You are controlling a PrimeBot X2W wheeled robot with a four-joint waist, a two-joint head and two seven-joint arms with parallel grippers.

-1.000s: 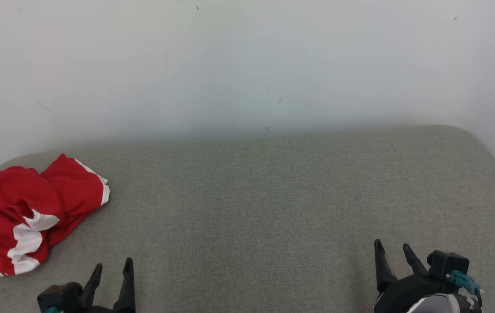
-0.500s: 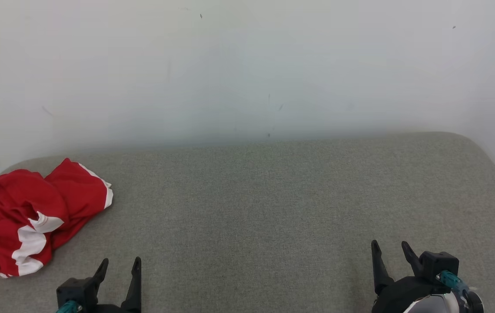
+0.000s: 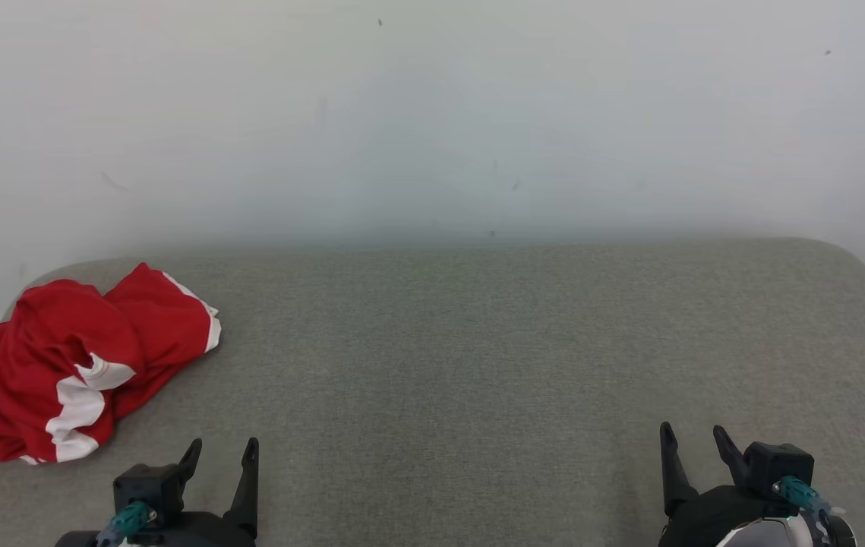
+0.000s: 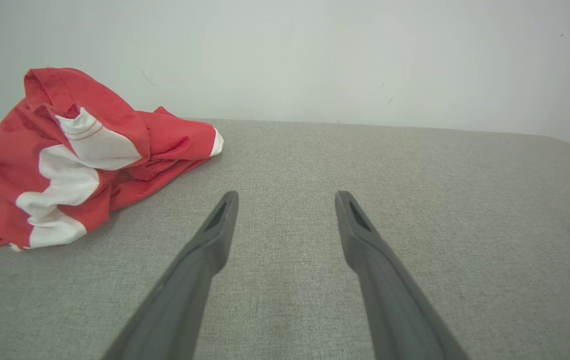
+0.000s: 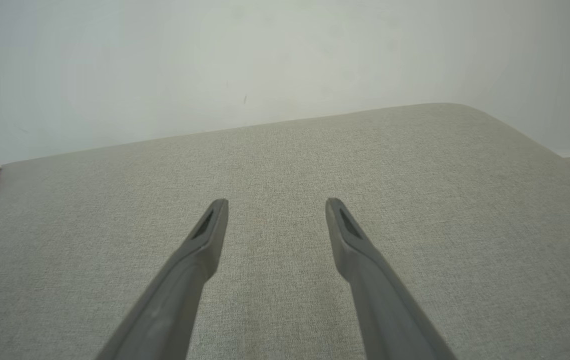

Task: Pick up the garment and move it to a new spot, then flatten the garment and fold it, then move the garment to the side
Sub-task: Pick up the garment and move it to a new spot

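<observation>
A crumpled red-and-white garment is lying in a heap at the far left corner of a grey fabric-covered counter, close to the white wall. The left pincer is hovering by the front edge, near the cloth but not touching it, its fingers standing wide apart and holding nothing. The right pincer is hanging well away at the counter's right, likewise spread and empty.
</observation>
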